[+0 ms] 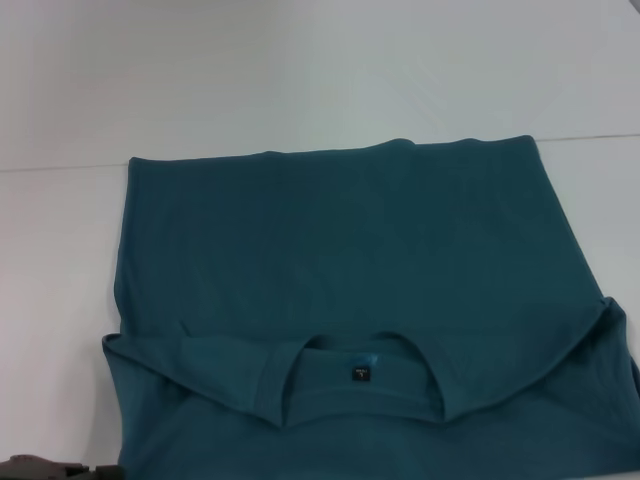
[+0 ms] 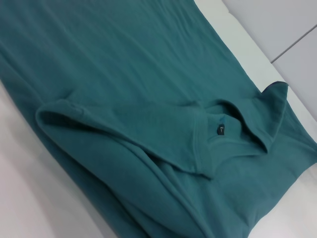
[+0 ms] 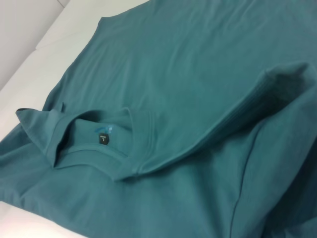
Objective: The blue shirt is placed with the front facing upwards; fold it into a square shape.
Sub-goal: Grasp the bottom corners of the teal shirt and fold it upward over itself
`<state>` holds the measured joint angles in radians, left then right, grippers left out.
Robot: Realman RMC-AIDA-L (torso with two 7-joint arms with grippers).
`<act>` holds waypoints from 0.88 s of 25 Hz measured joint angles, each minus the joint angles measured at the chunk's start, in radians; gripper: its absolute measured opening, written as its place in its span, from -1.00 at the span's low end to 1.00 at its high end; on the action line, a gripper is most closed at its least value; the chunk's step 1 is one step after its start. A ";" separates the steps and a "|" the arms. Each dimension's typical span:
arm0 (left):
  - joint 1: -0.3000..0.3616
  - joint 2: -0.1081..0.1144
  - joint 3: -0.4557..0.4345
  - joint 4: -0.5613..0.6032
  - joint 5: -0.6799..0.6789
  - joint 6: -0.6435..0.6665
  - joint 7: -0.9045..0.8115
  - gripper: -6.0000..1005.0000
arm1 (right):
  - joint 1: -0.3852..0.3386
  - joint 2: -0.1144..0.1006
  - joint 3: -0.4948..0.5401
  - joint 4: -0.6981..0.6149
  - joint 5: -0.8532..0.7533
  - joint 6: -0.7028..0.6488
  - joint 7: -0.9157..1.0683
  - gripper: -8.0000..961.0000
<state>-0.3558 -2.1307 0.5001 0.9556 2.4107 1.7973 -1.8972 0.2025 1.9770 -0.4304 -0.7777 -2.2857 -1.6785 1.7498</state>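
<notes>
The blue shirt (image 1: 340,240) lies spread on the white table, its straight hem at the far side and its round neck (image 1: 360,385) nearest me. A small dark label (image 1: 361,375) shows inside the collar (image 2: 220,130) (image 3: 102,140). The label bears a letter L; the cloth facing up is plain. Along the near side an upper layer ends in a loose folded edge, bunched at the left shoulder (image 2: 59,114) and the right shoulder (image 3: 282,82). A dark piece of my left gripper (image 1: 40,467) pokes in at the bottom left corner of the head view, just beside the shirt's near left corner. My right gripper is out of view.
The white table (image 1: 60,260) runs bare to the left of the shirt and beyond its hem. A thin seam (image 1: 60,167) crosses the table near the hem. The shirt's right side reaches almost to the picture's right edge.
</notes>
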 joint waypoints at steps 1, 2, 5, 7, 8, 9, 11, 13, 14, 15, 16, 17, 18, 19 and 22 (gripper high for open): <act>0.000 0.000 0.000 0.000 0.001 0.002 0.000 -0.99 | -0.001 0.000 0.002 0.000 0.000 -0.003 -0.001 -0.92; 0.000 0.000 0.000 0.000 0.002 0.003 0.000 -0.99 | -0.002 0.000 0.004 0.000 0.000 -0.004 -0.003 -0.92; -0.001 0.000 0.000 0.000 0.009 0.011 0.000 -0.99 | -0.004 0.000 0.012 0.000 0.000 -0.008 -0.004 -0.92; -0.005 0.002 0.000 0.000 0.009 0.012 0.000 -0.99 | -0.003 -0.001 0.016 0.000 0.001 -0.012 -0.005 -0.92; -0.006 0.002 0.000 0.000 0.008 0.012 0.000 -0.99 | 0.001 -0.002 0.020 0.000 0.001 -0.013 -0.005 -0.92; -0.012 0.003 0.000 0.000 0.004 0.010 -0.001 -0.99 | 0.007 -0.003 0.024 0.000 0.003 -0.014 -0.005 -0.92; -0.028 0.006 0.000 -0.005 -0.009 0.002 -0.004 -0.99 | 0.025 -0.004 0.037 0.000 0.005 -0.014 -0.003 -0.92; -0.052 0.012 -0.005 -0.015 -0.028 -0.007 -0.013 -0.99 | 0.049 -0.006 0.058 0.000 0.007 -0.014 0.002 -0.92; -0.069 0.016 -0.011 -0.020 -0.036 -0.010 -0.020 -0.99 | 0.063 -0.006 0.069 0.000 0.007 -0.013 0.004 -0.92; -0.083 0.020 -0.015 -0.024 -0.043 -0.014 -0.026 -0.99 | 0.081 -0.007 0.081 0.000 0.008 -0.012 0.007 -0.92; -0.098 0.024 -0.020 -0.027 -0.049 -0.019 -0.033 -0.99 | 0.094 -0.007 0.089 0.000 0.007 -0.009 0.008 -0.92; -0.122 0.032 -0.023 -0.034 -0.054 -0.026 -0.043 -0.99 | 0.111 -0.008 0.097 0.000 0.008 -0.005 0.011 -0.92; -0.138 0.036 -0.025 -0.041 -0.057 -0.036 -0.052 -0.99 | 0.126 -0.010 0.104 0.000 0.007 0.000 0.015 -0.92; -0.158 0.042 -0.026 -0.049 -0.060 -0.049 -0.062 -0.99 | 0.143 -0.012 0.111 0.000 0.007 0.007 0.022 -0.92; -0.213 0.058 -0.027 -0.081 -0.063 -0.104 -0.086 -0.99 | 0.199 -0.020 0.130 0.001 0.008 0.054 0.043 -0.92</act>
<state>-0.5689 -2.0730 0.4729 0.8747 2.3472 1.6930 -1.9830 0.4017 1.9572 -0.3004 -0.7768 -2.2780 -1.6246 1.7932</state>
